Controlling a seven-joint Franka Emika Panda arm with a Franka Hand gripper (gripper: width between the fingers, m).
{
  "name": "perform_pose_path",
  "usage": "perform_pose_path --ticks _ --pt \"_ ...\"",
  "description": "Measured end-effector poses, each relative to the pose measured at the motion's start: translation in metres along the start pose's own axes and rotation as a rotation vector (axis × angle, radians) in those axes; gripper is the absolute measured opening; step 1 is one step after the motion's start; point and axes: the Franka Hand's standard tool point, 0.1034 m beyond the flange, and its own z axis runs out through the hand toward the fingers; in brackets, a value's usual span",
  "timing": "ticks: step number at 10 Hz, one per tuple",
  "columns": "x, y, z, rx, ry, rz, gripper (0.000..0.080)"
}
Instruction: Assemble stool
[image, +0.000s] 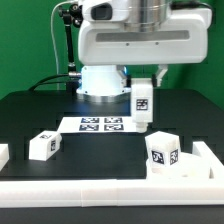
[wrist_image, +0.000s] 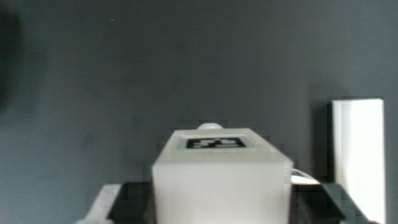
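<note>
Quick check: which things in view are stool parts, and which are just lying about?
Stool parts:
- held leg, gripped in the jaws
- loose leg, lying free
- tagged leg and round white seat beside the rim bars

Not part of the job:
- marker board
- white rim bars

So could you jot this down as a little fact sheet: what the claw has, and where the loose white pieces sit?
gripper: shut on the held leg
held leg: white block, upright, tag facing the exterior camera, just off the marker board toward the exterior view's right
loose leg: lying alone on the black table, exterior view's left
tagged piece: exterior view's right, against the white rim bars; a leg
joined parts: the tagged leg, standing in the round white seat
</note>
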Motion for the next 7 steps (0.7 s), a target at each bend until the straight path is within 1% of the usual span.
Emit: perform_pose_path --ticks 2,3,4,7 --pt "0.015 -0.025 -0.005 0.0 0.015 -0.012 0.0343" --pt "0.02 -0.031 -0.003 0.0 0.018 -0.019 0.0343" --pt "0.018 -0.03 0.0 -0.002 0.011 -0.017 0.0343" --pt "0.018 -0.03 0.0 -0.002 0.011 -0.017 0.0343"
